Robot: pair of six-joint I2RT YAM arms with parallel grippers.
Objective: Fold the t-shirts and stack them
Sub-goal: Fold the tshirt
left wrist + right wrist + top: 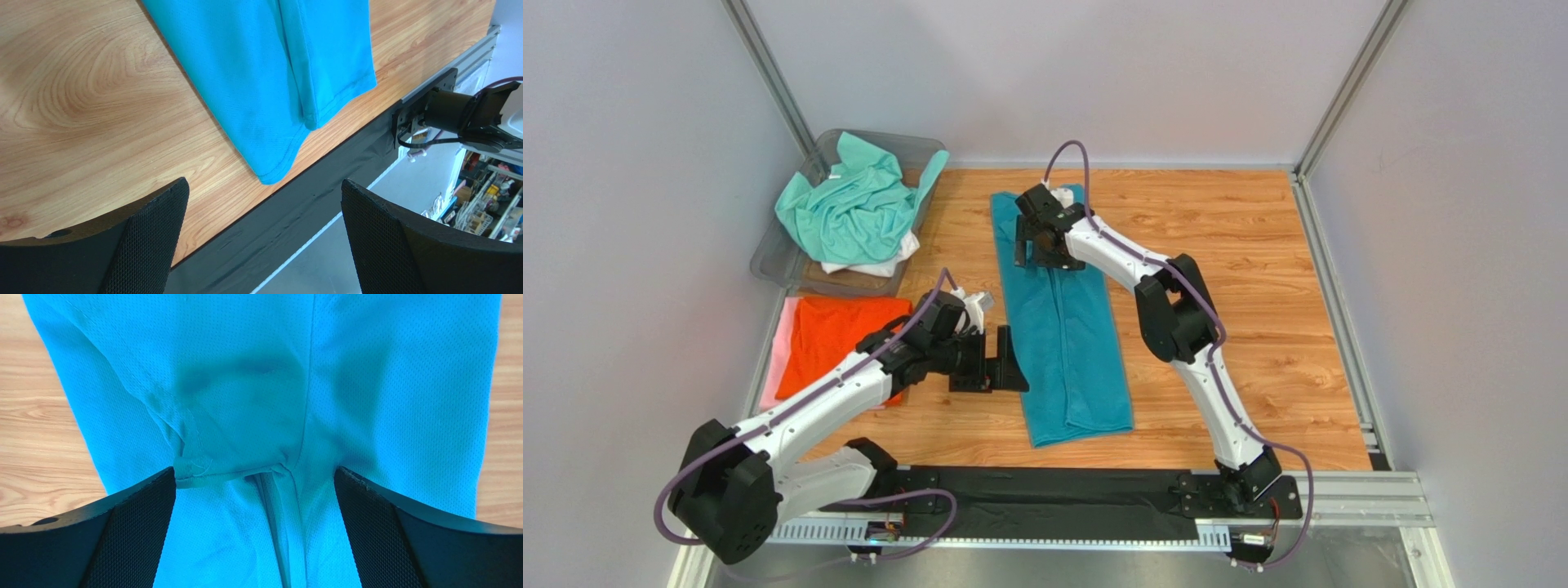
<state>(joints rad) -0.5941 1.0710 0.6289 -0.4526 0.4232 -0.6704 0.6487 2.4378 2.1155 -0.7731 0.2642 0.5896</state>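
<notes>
The teal-blue t-shirt (1063, 331) lies on the table folded into a long narrow strip. My right gripper (1036, 249) is open just above its far end; the cloth (258, 404) fills the right wrist view between the spread fingers (132, 533). My left gripper (995, 368) is open and empty just left of the strip's near half; the shirt's near hem (276, 79) shows in the left wrist view. An orange t-shirt (836, 337) lies folded on a pale pink one (778, 355) at the left. A mint-green t-shirt (852, 208) is crumpled over a white one (891, 260) in the bin.
The clear grey plastic bin (781, 251) stands at the far left corner. A black strip (1063, 496) and metal rail run along the near table edge, also seen in the left wrist view (319, 202). Grey walls enclose the table.
</notes>
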